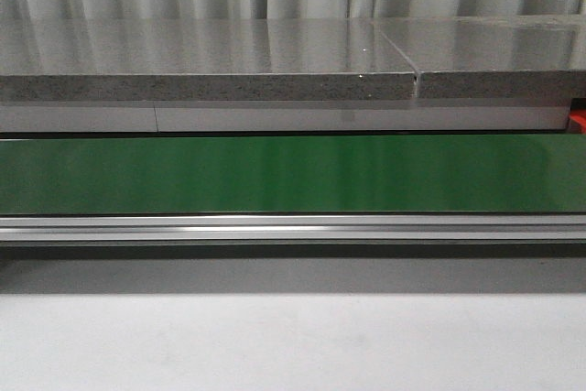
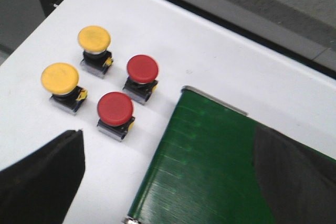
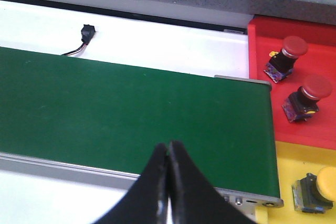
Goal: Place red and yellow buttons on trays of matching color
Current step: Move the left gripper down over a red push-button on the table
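Observation:
In the left wrist view two yellow buttons (image 2: 94, 39) (image 2: 60, 77) and two red buttons (image 2: 142, 68) (image 2: 115, 108) stand in a cluster on a white surface beside the end of the green belt (image 2: 210, 156). My left gripper (image 2: 169, 136) hangs open above them, holding nothing. In the right wrist view the red tray (image 3: 262, 51) holds two red buttons (image 3: 294, 46) (image 3: 315, 87). The yellow tray (image 3: 294, 156) below it holds one yellow button (image 3: 326, 181). My right gripper (image 3: 168, 145) is shut and empty over the belt's near edge. Neither gripper shows in the front view.
The green conveyor belt (image 1: 293, 173) runs across the front view with a metal rail (image 1: 293, 226) along its near side. A grey stone counter (image 1: 275, 61) lies behind it. A small black connector with wires (image 3: 87, 31) sits on the white surface behind the belt.

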Tool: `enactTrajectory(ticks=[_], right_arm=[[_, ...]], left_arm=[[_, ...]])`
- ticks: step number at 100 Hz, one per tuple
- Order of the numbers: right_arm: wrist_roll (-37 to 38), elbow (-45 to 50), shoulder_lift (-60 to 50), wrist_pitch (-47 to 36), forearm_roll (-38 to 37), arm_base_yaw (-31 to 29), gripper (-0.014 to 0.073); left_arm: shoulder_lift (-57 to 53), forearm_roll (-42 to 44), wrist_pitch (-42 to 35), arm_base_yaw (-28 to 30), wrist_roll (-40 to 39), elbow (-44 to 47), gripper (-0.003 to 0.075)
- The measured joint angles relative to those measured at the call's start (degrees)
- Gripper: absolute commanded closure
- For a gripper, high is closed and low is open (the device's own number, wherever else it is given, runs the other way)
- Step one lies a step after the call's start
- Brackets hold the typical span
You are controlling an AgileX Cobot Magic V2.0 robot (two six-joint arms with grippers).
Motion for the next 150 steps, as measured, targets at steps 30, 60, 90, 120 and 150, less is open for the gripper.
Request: enactTrajectory(ticks=[30, 60, 90, 120, 150], right_arm=[[0.0, 0.0, 0.0, 0.0, 0.0, 0.0, 0.0713], [0.0, 0.0, 0.0, 0.0, 0.0, 0.0, 0.0713], [0.0, 0.0, 0.0, 0.0, 0.0, 0.0, 0.0713], [0.0, 0.0, 0.0, 0.0, 0.0, 0.0, 0.0713], [0.0, 0.0, 0.0, 0.0, 0.0, 0.0, 0.0713]], left_arm=[[14.2, -0.3, -0.7, 5.3, -0.1, -3.1, 0.0081], [23.7, -0.5, -1.5, 5.4, -0.1, -7.3, 0.0081], [29.9, -0.5, -1.7, 5.4, -0.1, -11.3, 0.0081], [34.1, -0.5, -1.8, 5.4, -0.1, -12.5, 0.0081], [36.5, -0.5, -2.1, 5.4, -0.1, -12.8, 0.0213]])
